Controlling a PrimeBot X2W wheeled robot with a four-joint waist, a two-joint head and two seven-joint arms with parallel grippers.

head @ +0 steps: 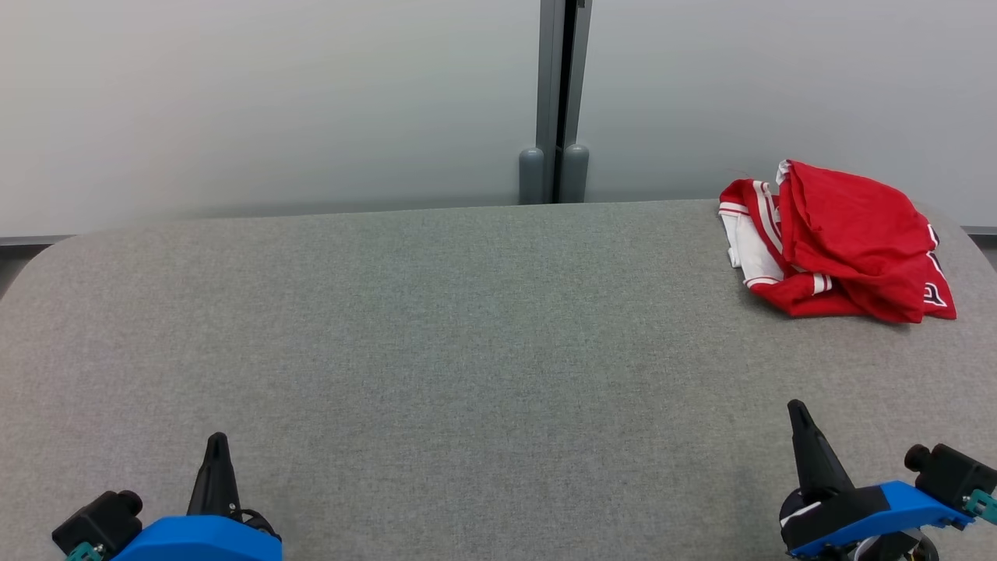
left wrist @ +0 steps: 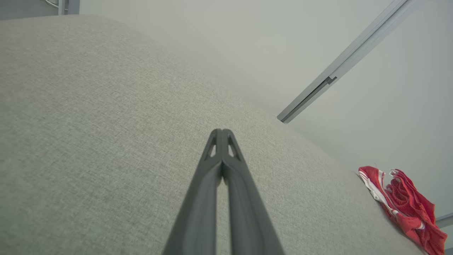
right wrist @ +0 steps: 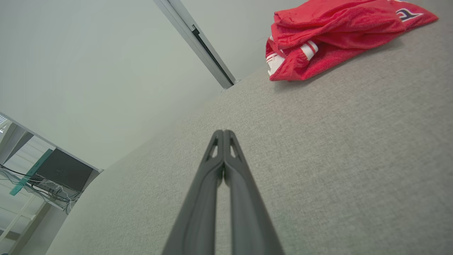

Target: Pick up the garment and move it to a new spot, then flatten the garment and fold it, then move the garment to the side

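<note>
Left gripper (head: 216,446): lowest at the left of the head view, with its two long dark fingers pressed together into a single point aimed up the view. Nothing is between them.
Left wrist: a blue plastic housing (head: 204,539) with a black camera block (head: 100,523) just beside it, low over the near edge of the surface.
Right gripper (head: 796,410): at the lower right of the head view, leaning a little toward the left. Its fingers are closed tip to tip and hold nothing.
Right wrist: a matching blue housing (head: 896,502) with a black block (head: 946,469) on its outer side.
Wrist views: each pair of fingers meets at the tips above the cloth, with only a thin slit further down.
Garment (head: 849,241): a crumpled red fabric garment with white panels, striped trim and a dark letter at one edge. It lies bunched at the far right corner of the surface, well apart from both grippers and nearer the right one.
Surface (head: 467,312): a grey woven fabric-covered table top with rounded far corners.
Room: pale grey wall panels (head: 273,101) stand behind the table and meet at a grey vertical post (head: 562,93) with two rounded feet at the far edge.
Beyond the table end: in the right wrist view, a shelf with a dark box (right wrist: 62,173) and loose cables.
</note>
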